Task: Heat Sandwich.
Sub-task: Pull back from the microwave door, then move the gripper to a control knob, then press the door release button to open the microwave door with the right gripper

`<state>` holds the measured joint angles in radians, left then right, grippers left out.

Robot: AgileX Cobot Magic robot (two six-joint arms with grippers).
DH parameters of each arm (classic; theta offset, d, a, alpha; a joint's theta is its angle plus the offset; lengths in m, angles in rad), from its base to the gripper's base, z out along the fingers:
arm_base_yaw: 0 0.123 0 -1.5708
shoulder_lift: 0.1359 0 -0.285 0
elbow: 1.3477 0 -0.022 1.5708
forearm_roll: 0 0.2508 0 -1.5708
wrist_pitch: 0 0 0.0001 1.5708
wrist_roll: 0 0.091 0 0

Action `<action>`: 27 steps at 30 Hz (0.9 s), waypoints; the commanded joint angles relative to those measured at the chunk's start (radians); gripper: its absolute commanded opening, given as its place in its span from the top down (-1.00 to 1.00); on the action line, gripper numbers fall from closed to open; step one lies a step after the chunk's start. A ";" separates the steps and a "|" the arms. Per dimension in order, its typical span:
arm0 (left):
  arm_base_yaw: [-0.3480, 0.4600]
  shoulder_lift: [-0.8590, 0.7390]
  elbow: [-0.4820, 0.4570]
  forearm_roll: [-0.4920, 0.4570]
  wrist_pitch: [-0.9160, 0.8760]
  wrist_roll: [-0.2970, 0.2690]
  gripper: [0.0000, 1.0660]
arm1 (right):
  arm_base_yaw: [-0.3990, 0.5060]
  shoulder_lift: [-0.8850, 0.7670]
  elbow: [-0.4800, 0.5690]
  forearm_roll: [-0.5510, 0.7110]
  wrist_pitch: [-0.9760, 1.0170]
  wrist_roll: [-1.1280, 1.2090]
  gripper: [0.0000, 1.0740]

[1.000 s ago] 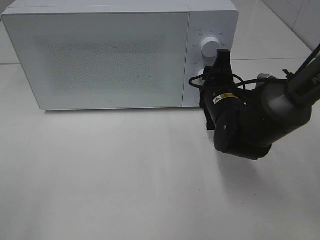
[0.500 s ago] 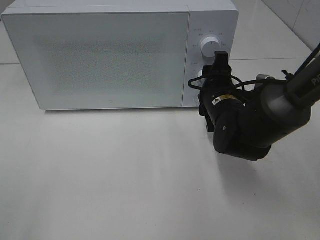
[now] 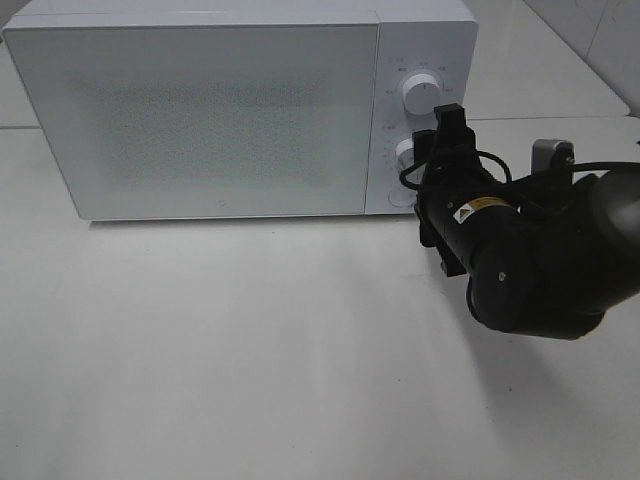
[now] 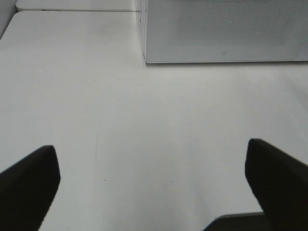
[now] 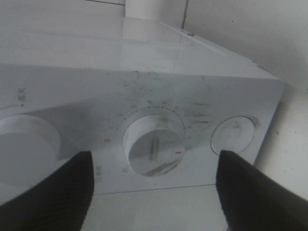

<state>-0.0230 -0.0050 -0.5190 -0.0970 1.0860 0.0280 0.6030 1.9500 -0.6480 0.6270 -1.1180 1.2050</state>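
Sandwich unseen, so its heading unknown (microwave (image 3: 200,110) door shut); both grippers (image 5: 154,187) (image 4: 154,187) gape, empty.

Close on the white microwave (image 5: 202,91), control panel filling most of the view. At centre, the timer knob (image 5: 154,147), round and white, ringed by fine scale marks and carrying a small red mark beside it. To one side, a second, larger knob (image 5: 26,139), partly cut off at the frame edge; to the other, a round flat button (image 5: 234,134). Nearer the camera, the right gripper's (image 5: 154,185) two dark fingers (image 5: 60,192), spread wide, flanking the timer knob and clear of it. Below the panel, a strip of pale desk (image 5: 159,207).
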 commanded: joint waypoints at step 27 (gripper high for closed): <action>0.003 -0.021 0.004 -0.008 -0.013 -0.003 -0.83 | -0.171 -0.428 -0.014 -0.131 1.124 -1.302 -0.30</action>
<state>-0.0230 -0.0050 -0.5190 -0.0970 1.0860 0.0280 0.4530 1.5360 -0.6390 0.5050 -0.0850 -0.0200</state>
